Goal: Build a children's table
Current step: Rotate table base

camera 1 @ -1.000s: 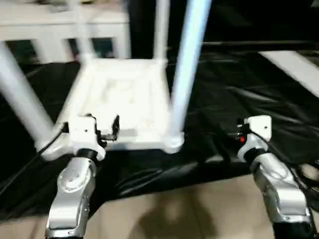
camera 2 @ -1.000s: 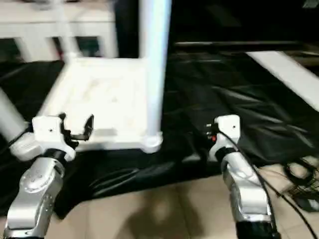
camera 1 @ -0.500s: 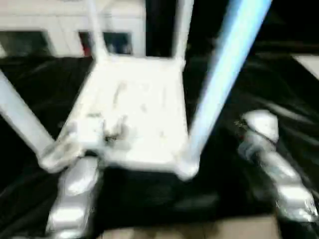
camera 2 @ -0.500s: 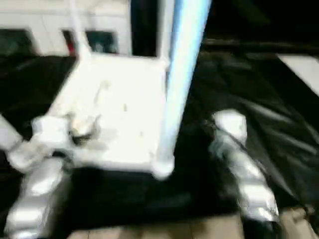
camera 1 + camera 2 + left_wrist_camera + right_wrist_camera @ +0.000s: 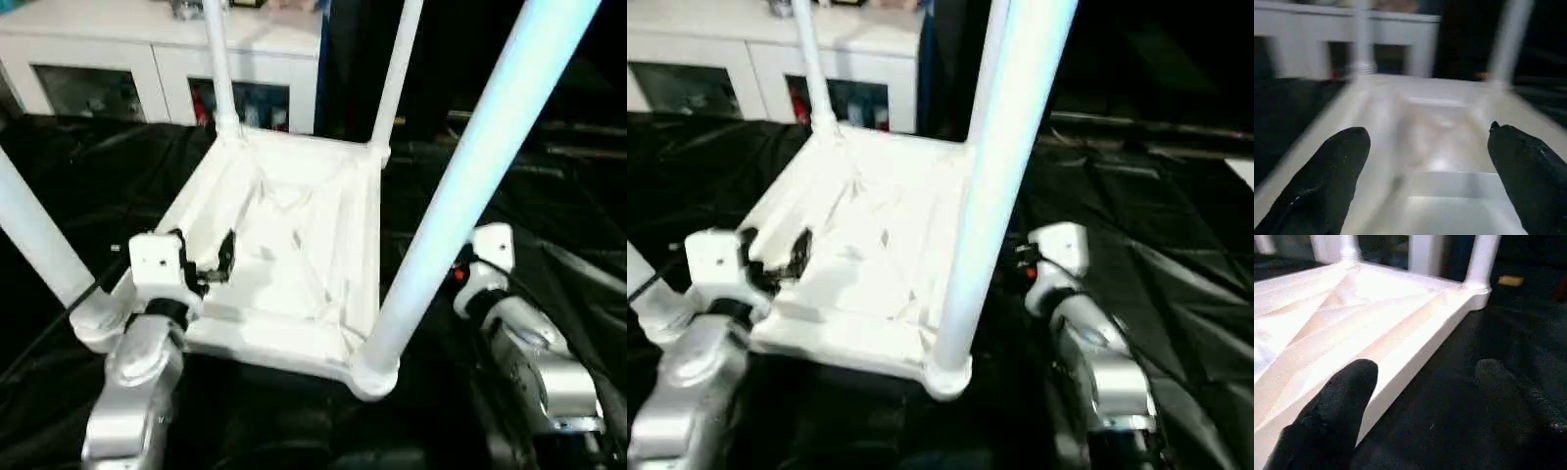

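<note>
The children's table (image 5: 294, 245) lies upside down on a black sheet, ribbed underside up. All its white legs stand in the corner sockets: near right (image 5: 470, 186), near left (image 5: 34, 235), far left (image 5: 217, 69) and far right (image 5: 397, 73). My left gripper (image 5: 203, 250) hovers open over the near left part of the underside, beside the near left leg, with nothing between its fingers (image 5: 1327, 171). My right gripper (image 5: 1425, 396) is open just outside the table's right rim (image 5: 1415, 357), low over the sheet and behind the near right leg.
A white cabinet with glass doors (image 5: 147, 59) stands close behind the table. The black sheet (image 5: 549, 196) spreads wrinkled on all sides, with open room to the right of my right arm (image 5: 534, 362).
The whole picture has shifted and sharpened as the camera moved. Both grippers stay open but have moved.
</note>
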